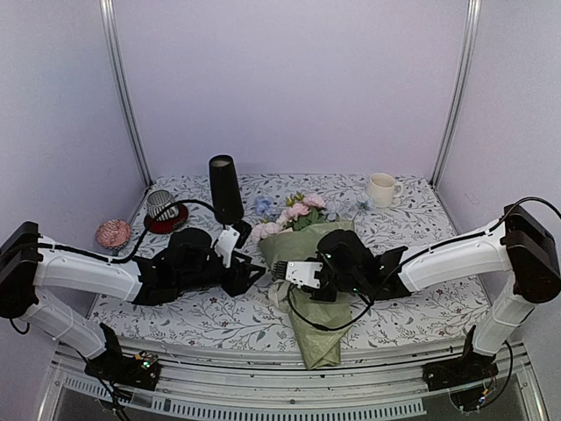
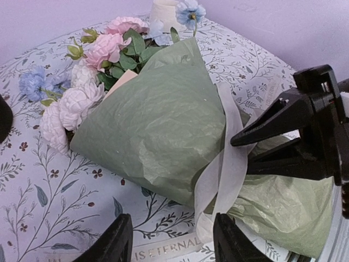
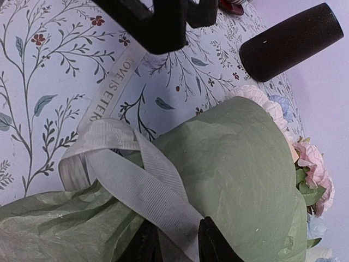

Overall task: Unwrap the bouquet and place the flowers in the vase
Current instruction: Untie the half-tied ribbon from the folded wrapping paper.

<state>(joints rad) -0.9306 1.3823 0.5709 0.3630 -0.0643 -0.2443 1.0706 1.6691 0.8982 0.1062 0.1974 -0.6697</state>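
The bouquet [image 1: 302, 247] lies on the floral tablecloth between both arms, its sage-green paper [image 2: 158, 125] pointing toward the near edge. Its flowers [image 1: 294, 213], pink, white and pale blue, fan out at the far end [image 2: 92, 87]. A cream ribbon [image 3: 142, 180] is looped round the paper's neck. My right gripper [image 3: 177, 243] sits over the neck, jaws closing on a strand of that ribbon. My left gripper [image 2: 173, 240] stands open just left of the bouquet, low over the cloth, the ribbon's loose end [image 2: 226, 180] beside its right finger. The black vase [image 1: 225, 189] stands upright behind the left arm.
A cream mug [image 1: 381, 189] stands at the back right. At the back left a striped grey cup [image 1: 160, 204] rests on a red coaster, and a pink round object [image 1: 113, 233] lies near it. A printed ribbon tail [image 3: 109, 87] lies flat on the cloth.
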